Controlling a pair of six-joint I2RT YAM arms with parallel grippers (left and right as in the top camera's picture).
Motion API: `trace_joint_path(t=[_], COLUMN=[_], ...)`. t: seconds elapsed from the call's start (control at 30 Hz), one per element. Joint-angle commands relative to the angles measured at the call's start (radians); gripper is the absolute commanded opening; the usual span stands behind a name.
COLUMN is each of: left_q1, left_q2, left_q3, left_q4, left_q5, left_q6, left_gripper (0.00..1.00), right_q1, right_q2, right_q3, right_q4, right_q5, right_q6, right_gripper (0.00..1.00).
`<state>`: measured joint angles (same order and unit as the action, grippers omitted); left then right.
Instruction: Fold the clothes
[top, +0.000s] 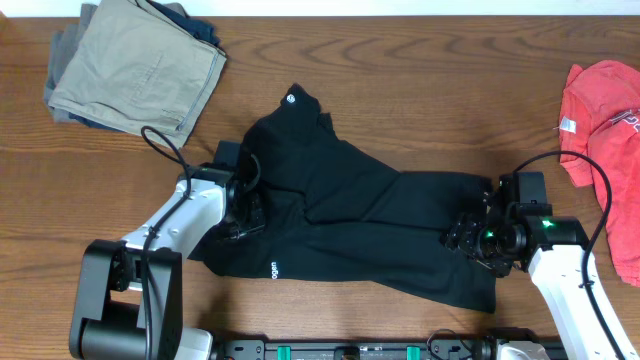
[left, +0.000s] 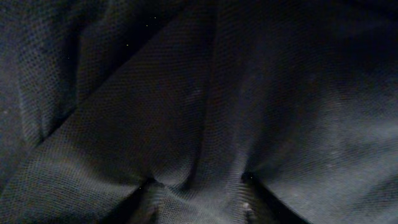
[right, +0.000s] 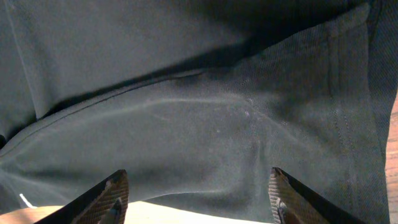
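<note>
The clothes (top: 350, 210) are a black garment lying crumpled across the middle of the table, with a white round logo (top: 290, 98) at the far end and white lettering (top: 274, 268) near the front. My left gripper (top: 248, 205) is pressed into its left part. In the left wrist view black cloth (left: 186, 93) fills the frame, and a ridge of it is gathered between the nearly hidden jaws of that gripper (left: 196, 183). My right gripper (top: 462, 235) hangs open over the garment's right end. Its fingers (right: 112, 196) straddle the hem of the cloth (right: 186, 112) with nothing pinched.
Folded khaki trousers (top: 140, 65) sit on a pile of darker clothes at the back left. A red T-shirt (top: 605, 110) lies at the right edge. The wooden table (top: 420, 80) shows bare behind the garment. The arms' bases stand along the front edge.
</note>
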<state>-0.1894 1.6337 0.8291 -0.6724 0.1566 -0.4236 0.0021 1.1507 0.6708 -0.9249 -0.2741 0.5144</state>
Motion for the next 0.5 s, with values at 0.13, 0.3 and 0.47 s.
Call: trace_joint_path(t=[0.13,0.3,0.47], left_q1=[0.005,0.005,0.004], left_q2=[0.055,0.055,0.051], left_q3=[-0.01,-0.01,-0.01], left_q4=[-0.113,-0.251,-0.387], left_q5=[-0.018,-0.008,0.005], left_q6=[0.004,-0.001,-0.023], left_gripper=[0.15,0.06,0.06], right_q1=[-0.008,-0.008,-0.008], right_q2=[-0.008,-0.008,-0.008], right_q3=[0.002,0.002,0.002], right_q4=[0.005,0.018,0.018], right_q5=[-0.007,-0.008,-0.008], right_q6=[-0.015,-0.015,-0.015], right_gripper=[0.69,0.69,0.69])
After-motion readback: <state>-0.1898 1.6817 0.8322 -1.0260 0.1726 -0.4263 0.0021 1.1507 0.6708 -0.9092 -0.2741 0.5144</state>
